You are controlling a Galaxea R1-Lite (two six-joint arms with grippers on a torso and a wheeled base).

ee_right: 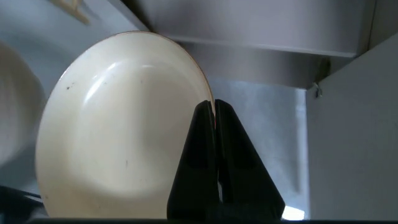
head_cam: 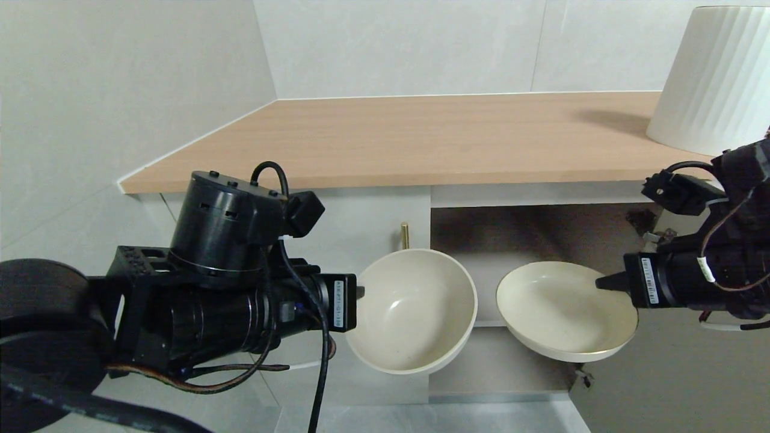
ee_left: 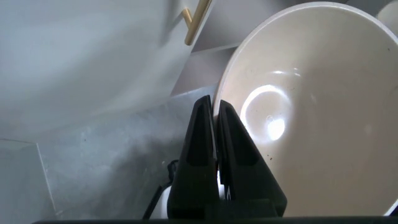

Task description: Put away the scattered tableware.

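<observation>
I have the deep bowl (head_cam: 415,313) hanging in the air before the closed cupboard door (head_cam: 367,222), tilted with its hollow toward my head camera. My left claw (head_cam: 360,293) is clamped on the rim at the side nearest that arm, one finger inside and one outside. Close beside the bowl but not touching it, the shallow dish (head_cam: 562,313) hangs before the open cupboard bay (head_cam: 529,234), its right-hand rim pinched by my right claw (head_cam: 601,282). Above both runs the wooden counter (head_cam: 421,138), with a white lampshade (head_cam: 716,78) on its right end.

Cream deep bowl (head_cam: 415,310) and shallow plate (head_cam: 559,310) tilted, side by side.
</observation>
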